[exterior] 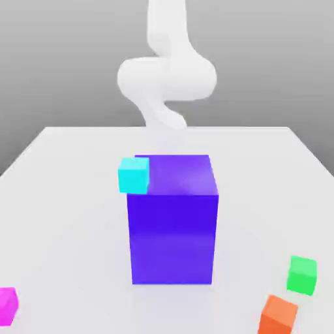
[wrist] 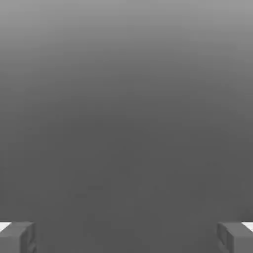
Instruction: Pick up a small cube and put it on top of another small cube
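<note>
Released, my claw is spreading its two fingers wide at opposite sides of the hand view, with plain grey between them. My arm is reaching down at the far side of a big blue-violet block, as the exterior view is looking at it, and its lower end is fading into the white of the bench. That block is standing upright on the bench, between my arm and that camera.

Four small cubes are lying about, all apart from my claw. The cyan cube is showing at the block's upper corner on the exterior view's left, overlapping its top and edge; I cannot tell whether it is touching. Past the block from my arm, the others are sitting nearer the camera: the magenta cube is sitting well off to the exterior view's left, partly cut off, while the green cube and the orange cube are sitting near each other, well off to its right, the orange one closer to the camera.
</note>
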Action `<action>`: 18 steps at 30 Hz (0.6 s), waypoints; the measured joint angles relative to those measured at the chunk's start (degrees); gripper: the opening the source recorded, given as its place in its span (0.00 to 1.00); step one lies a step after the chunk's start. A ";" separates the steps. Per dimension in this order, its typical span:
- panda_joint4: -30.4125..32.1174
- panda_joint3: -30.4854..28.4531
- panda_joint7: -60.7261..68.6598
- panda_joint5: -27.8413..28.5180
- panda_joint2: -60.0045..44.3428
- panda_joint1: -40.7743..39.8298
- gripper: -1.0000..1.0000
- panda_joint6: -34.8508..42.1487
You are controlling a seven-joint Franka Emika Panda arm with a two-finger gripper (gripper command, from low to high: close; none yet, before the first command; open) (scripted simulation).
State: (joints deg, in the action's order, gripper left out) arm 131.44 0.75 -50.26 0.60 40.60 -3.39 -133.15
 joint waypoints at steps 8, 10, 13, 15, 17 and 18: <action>-1.10 0.79 -15.14 3.00 -17.01 -9.14 0.50 -4.45; -1.38 0.60 -18.82 3.74 -21.18 -11.03 0.50 -5.52; -1.78 -0.12 -24.20 4.58 -27.41 -13.48 0.50 -7.17; -2.04 -0.75 -27.57 4.88 -31.56 -14.97 0.50 -8.28; -2.30 -1.59 -30.74 4.88 -35.70 -16.79 0.50 -9.40; -2.43 -2.01 -32.29 4.80 -37.76 -17.55 0.50 -9.97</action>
State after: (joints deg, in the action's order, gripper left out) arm 129.01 -1.27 -82.55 5.40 2.84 -20.94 -143.12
